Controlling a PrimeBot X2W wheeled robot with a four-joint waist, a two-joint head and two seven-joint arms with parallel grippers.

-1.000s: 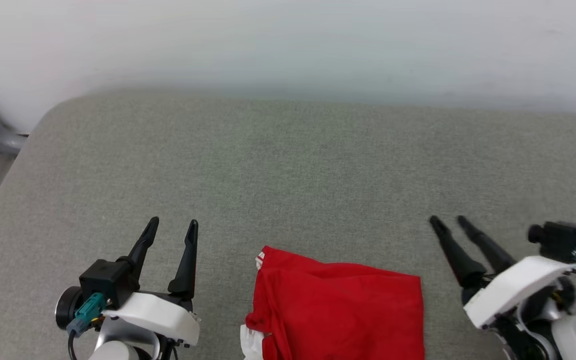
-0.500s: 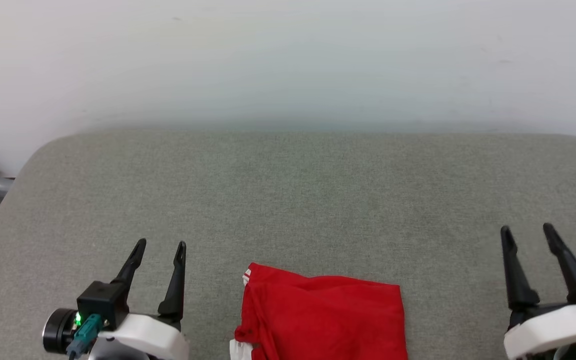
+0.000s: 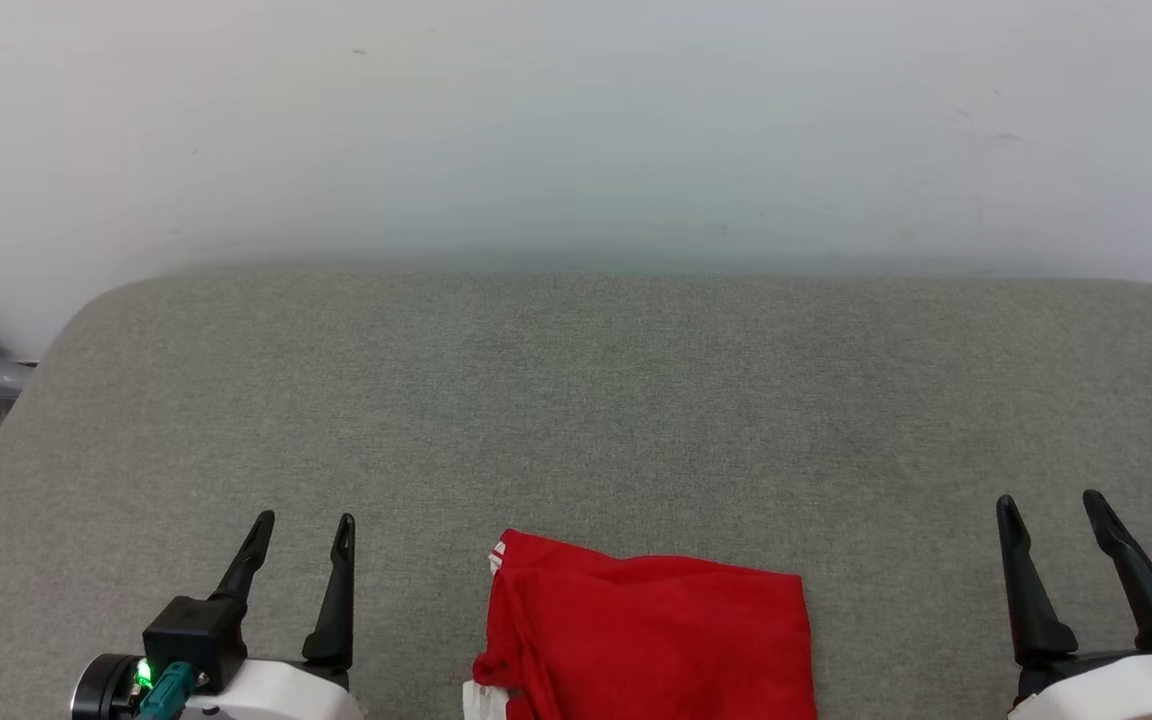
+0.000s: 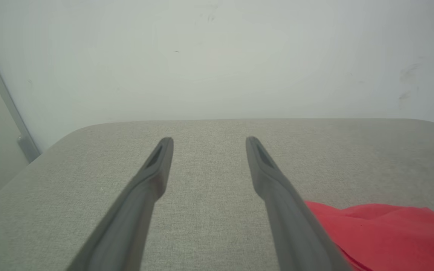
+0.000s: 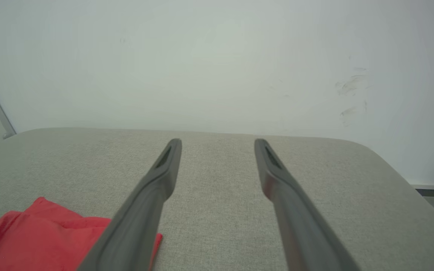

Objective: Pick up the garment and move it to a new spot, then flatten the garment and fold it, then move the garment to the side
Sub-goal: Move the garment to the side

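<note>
Both pairs of jaws spread, empty, red garment (image 3: 651, 640) between them, touching neither

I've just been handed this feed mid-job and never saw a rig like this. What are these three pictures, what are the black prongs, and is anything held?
You are looking through a two-armed robot's cameras. The wide picture comes from its head, looking down at a grey padded surface against a pale wall. The black prongs are its claws: the left claw at lower left, the right claw at lower right. The other two pictures come from a camera on each wrist, looking along that claw's own two fingers. Between the claws, at the near edge, lies the garment, a red shirt with a bit of white at its left side, in a rough rectangle. Both claws are open and hold nothing; neither touches the shirt.
</note>
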